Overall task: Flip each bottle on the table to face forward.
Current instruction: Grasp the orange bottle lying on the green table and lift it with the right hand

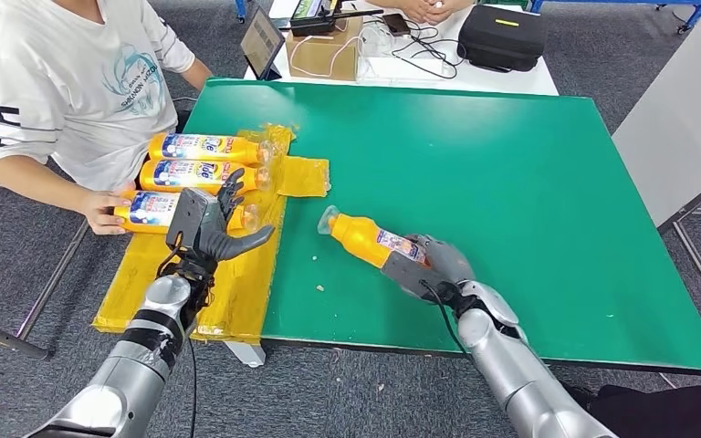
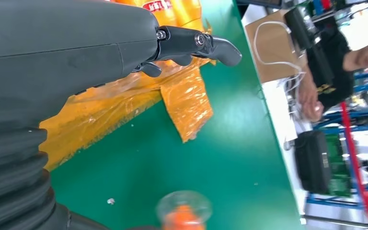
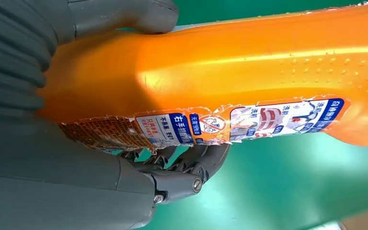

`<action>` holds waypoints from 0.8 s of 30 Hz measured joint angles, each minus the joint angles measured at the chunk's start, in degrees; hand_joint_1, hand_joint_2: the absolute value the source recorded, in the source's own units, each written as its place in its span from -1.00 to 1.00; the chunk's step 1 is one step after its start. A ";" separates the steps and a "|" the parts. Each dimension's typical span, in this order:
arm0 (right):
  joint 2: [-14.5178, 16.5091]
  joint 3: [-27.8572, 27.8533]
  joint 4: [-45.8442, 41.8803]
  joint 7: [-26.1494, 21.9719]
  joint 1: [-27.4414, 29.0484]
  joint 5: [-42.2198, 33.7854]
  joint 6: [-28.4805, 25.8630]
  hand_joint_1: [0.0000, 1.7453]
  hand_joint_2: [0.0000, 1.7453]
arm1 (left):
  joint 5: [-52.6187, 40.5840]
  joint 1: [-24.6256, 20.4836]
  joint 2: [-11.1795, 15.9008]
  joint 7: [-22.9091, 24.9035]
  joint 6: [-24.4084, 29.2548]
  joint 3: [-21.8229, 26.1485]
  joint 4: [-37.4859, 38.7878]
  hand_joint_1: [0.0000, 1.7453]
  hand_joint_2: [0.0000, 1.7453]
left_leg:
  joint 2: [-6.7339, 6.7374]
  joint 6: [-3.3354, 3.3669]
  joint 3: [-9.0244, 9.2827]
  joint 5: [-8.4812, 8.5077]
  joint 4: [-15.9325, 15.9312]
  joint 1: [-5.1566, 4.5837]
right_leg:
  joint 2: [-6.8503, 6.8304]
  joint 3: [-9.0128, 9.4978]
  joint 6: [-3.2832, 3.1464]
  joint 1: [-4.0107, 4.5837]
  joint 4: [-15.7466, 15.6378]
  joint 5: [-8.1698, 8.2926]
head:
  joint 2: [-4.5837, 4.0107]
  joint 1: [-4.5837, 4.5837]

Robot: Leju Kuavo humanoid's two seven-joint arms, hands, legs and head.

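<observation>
Right hand (image 1: 434, 265): wrapped around the base of an orange bottle (image 1: 371, 239), thumb on one side, fingers (image 3: 191, 160) curled under the label; forearm reaching in from below. The bottle is held on its side above the green bench (image 1: 529, 182), clear cap toward the yellow plastic sheet (image 1: 237, 283).

Left hand (image 1: 212, 228): holding nothing, fingers spread, hovering above the sheet just beside the nearest of three bottles (image 1: 203, 148) lying in a row. A person's hand (image 1: 102, 212) holds that nearest bottle's base.
</observation>
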 joint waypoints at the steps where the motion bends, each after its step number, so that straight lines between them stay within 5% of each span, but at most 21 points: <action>1: 0.83 -0.58 -0.66 -0.56 0.82 -1.39 -1.28 1.00 1.00 | -0.27 -0.25 0.00 0.13 0.12 -0.28 0.60 -1.00 1.00 | -0.01 0.00 -0.01 0.00 0.00 0.01 | 0.00 -0.01 -0.01 0.01 0.00 0.00 | 0.00 0.00; 13: 7.19 -4.75 -9.85 -5.59 8.05 -8.70 -8.49 1.00 1.00 | -0.51 -1.26 0.00 1.46 -2.39 -1.71 4.99 -1.00 1.00 | -0.06 -0.03 -0.56 0.02 0.01 0.09 | -0.02 -0.48 -0.02 0.08 0.03 -0.02 | 0.00 0.01; 24: 11.09 -1.23 -10.61 -8.27 6.06 -11.60 -8.85 1.00 1.00 | 19.00 -1.31 -0.24 6.32 -29.02 -5.44 6.35 -1.00 1.00 | -0.07 -0.04 -0.68 0.02 0.00 0.11 | -0.02 -0.59 -0.02 0.10 0.04 -0.02 | 0.00 0.01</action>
